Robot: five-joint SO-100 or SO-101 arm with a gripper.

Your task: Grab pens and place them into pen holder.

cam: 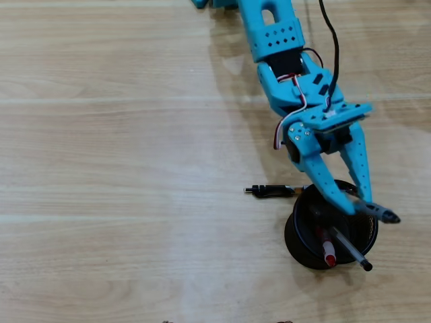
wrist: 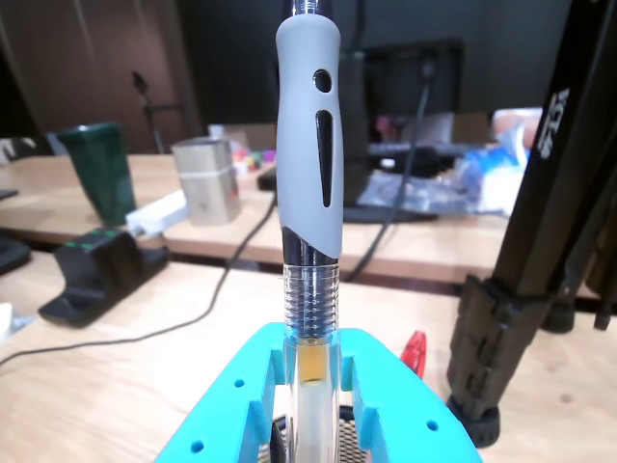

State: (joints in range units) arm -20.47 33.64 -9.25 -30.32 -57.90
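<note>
The blue arm reaches forward, its claw (cam: 367, 210) clamped around a pen (wrist: 308, 193).

In the wrist view the clear pen (wrist: 308, 193) runs off both edges; far clutter (wrist: 222, 183) is blurred.

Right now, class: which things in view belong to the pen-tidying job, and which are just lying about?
Belong:
held grey-grip pen
end effector
pen holder
red pen in it
black pen on table

Lying about:
black tripod
green cup
metal tin
</note>
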